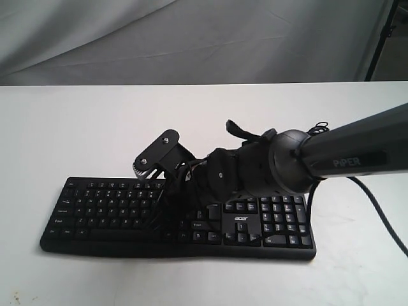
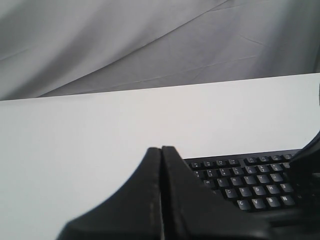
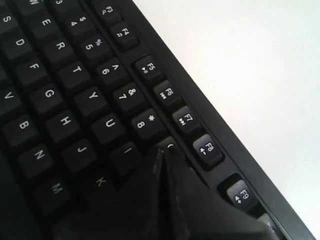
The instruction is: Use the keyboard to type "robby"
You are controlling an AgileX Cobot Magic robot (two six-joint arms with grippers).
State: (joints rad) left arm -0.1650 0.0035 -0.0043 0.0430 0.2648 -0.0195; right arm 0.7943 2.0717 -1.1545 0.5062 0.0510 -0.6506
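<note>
The black keyboard lies on the white table, number pad and "acer" logo to the right. My right arm reaches in from the right across its middle. The right gripper is shut with nothing in it. In the right wrist view its closed tip rests at the 9 key, just past the I key; the key under the fingers is hidden. My left gripper is shut and empty, held off the left end of the keyboard. It does not show in the exterior view.
A black cable runs off the table's right side behind the arm. Grey cloth hangs behind the table, and a dark stand leg shows at the top right. Bare white table surrounds the keyboard.
</note>
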